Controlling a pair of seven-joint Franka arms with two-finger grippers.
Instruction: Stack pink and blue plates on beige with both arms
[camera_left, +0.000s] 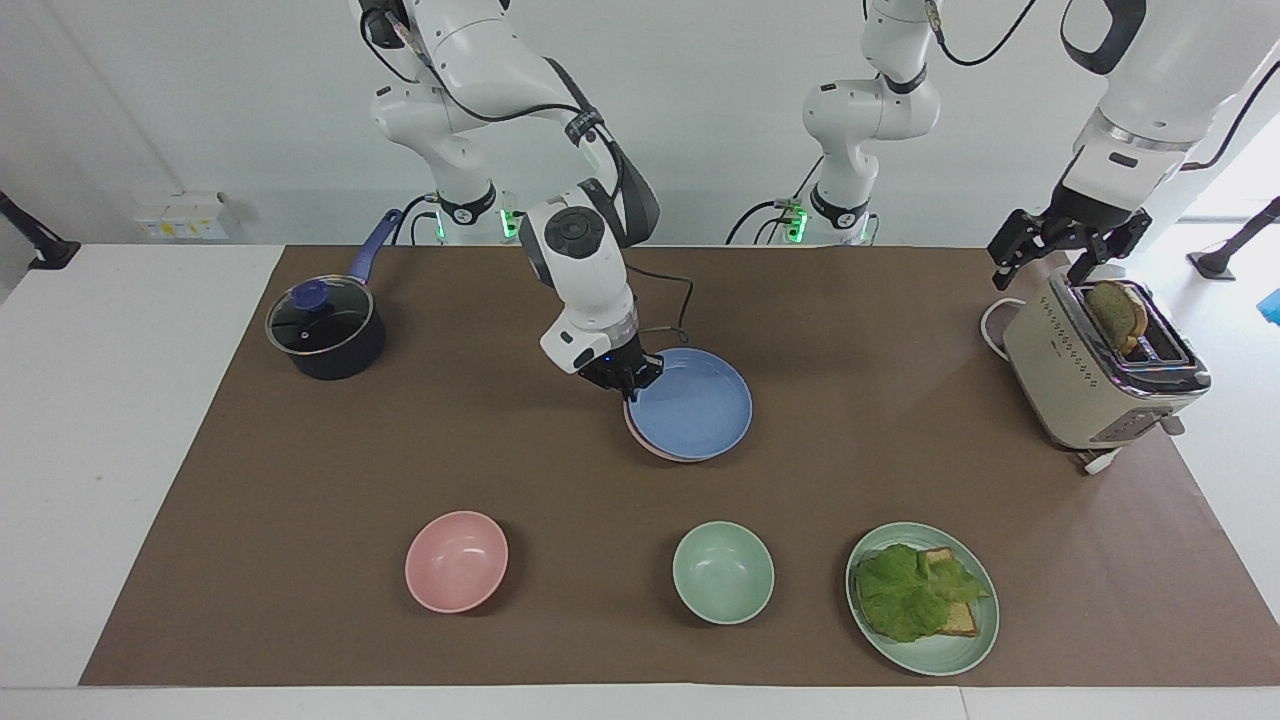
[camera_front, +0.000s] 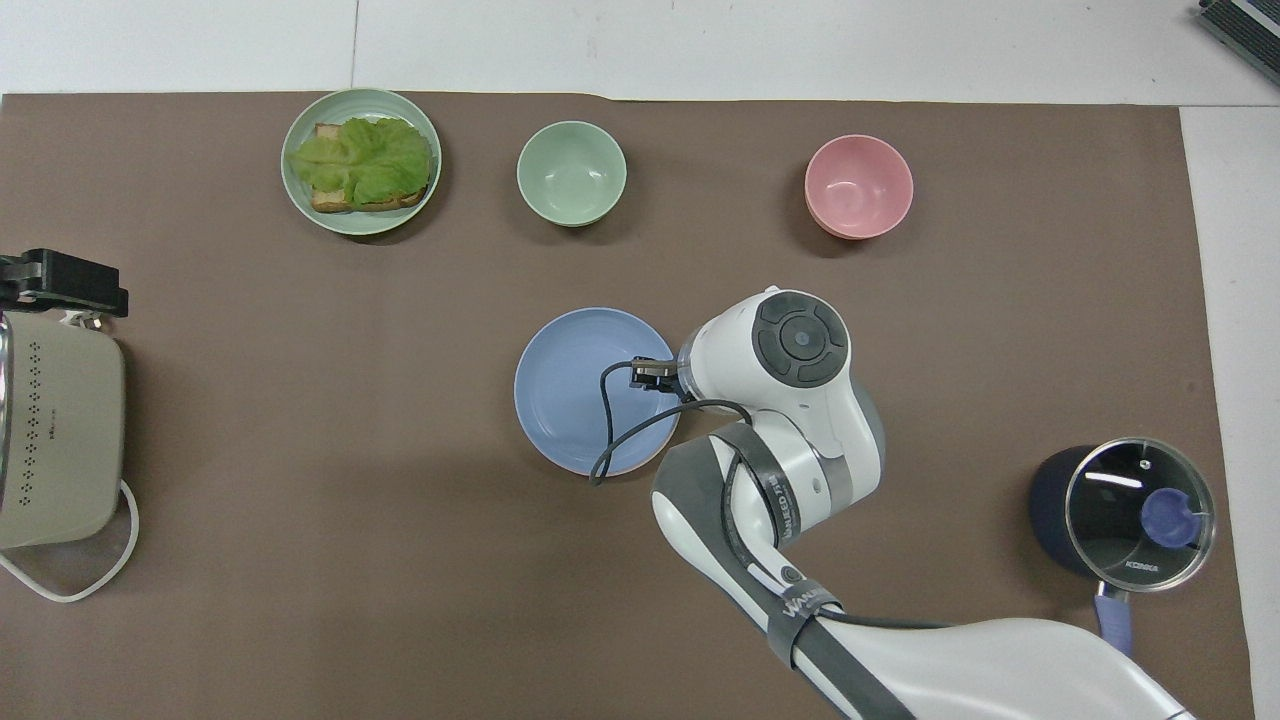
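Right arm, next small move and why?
Probably lift the right pincer straight up off the rim. The blue plate lies flat on the stack with only a pink plate edge showing under it; the left pincer waits above the toaster.

Blue plate (camera_left: 695, 408): smooth, matt; pink bowl (camera_left: 456, 560) and green bowl (camera_left: 722, 572): same matt finish; brown mat (camera_left: 300, 480) covering the surface: matt, paper-like; saucepan (camera_left: 327, 333): dark body, glossy glass lid; toaster (camera_left: 1095, 375): beige satin casing, shiny metal top; right arm (camera_left: 580, 290): glossy white plastic shell.
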